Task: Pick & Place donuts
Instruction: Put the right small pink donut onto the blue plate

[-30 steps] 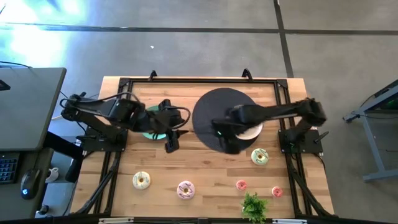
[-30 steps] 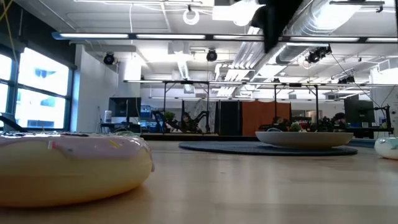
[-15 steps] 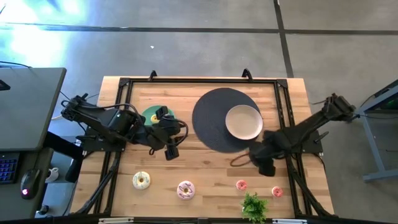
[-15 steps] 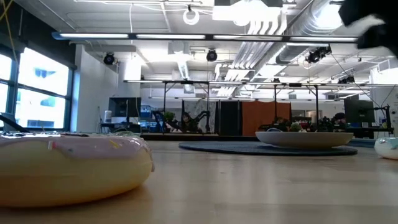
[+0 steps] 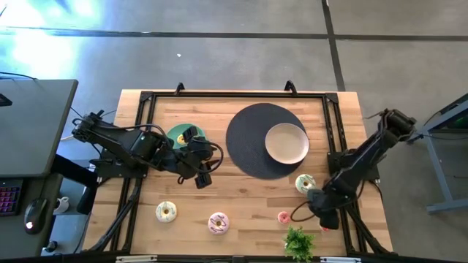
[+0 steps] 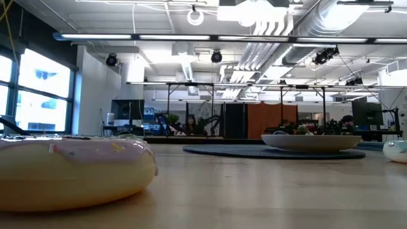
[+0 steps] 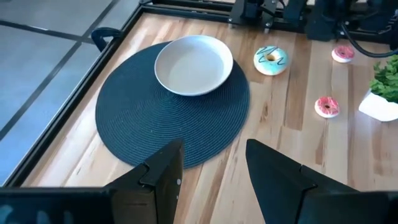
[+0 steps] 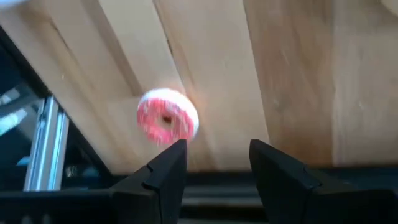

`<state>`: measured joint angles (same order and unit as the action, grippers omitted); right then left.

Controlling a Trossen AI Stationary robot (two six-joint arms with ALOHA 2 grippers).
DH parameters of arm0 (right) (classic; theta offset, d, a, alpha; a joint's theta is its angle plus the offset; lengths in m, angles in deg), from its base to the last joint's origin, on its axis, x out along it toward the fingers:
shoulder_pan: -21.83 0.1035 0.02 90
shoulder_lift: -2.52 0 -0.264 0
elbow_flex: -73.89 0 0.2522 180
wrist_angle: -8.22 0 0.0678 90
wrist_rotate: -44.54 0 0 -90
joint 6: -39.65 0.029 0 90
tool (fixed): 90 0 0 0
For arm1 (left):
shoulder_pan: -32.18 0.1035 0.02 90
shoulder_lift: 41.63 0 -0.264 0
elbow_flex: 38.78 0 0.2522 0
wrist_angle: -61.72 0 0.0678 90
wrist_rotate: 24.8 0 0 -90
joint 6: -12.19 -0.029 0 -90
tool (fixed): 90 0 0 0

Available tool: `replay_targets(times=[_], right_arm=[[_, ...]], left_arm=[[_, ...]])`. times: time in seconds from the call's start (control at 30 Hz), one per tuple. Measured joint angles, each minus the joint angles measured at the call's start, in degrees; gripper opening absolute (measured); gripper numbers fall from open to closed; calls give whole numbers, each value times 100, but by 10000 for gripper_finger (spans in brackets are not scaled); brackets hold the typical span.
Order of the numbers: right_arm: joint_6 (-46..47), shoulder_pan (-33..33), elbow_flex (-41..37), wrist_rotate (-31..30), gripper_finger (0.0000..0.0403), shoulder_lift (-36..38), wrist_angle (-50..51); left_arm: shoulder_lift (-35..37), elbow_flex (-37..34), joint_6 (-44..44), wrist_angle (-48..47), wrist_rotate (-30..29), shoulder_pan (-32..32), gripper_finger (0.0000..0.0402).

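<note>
Right gripper (image 8: pixel 211 163), fingers spread and empty, now swung from beside the white bowl (image 5: pixel 286 142) down toward the table's near right corner, hovering over a tiny red-pink donut (image 8: pixel 167 117); likely the next pick. Pale green donut (image 5: pixel 306 183), hidden before, uncovered just below the bowl. Left gripper (image 7: pixel 211 163) spread, idle left of the bowl.

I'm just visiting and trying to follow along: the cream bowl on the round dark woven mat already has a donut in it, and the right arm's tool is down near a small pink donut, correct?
Not quite. The left wrist view shows the cream bowl on the round dark woven mat is empty, with no donut in it. The rest holds: the right tool is open near a small pink donut.
</note>
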<state>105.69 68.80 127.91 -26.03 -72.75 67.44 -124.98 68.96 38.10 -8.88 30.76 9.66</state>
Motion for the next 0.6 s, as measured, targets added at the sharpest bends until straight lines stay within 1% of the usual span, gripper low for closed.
replay_targets(times=[0.1,0.23,0.4,0.5,0.6], right_arm=[[237,170,-303,-113,171,-2,-703],[269,379,-698,-145,171,-4,-1586],[390,636,-876,-251,171,-4,-1798],[409,808,-936,-249,171,-4,-2242],[407,979,-938,-400,171,-4,-2403]], left_arm=[[0,0,-5,2,-87,0,172],[0,0,-7,11,-91,0,172],[0,1,-7,11,-91,0,172],[0,2,-7,11,-92,0,172],[0,2,-8,11,-93,0,172]])
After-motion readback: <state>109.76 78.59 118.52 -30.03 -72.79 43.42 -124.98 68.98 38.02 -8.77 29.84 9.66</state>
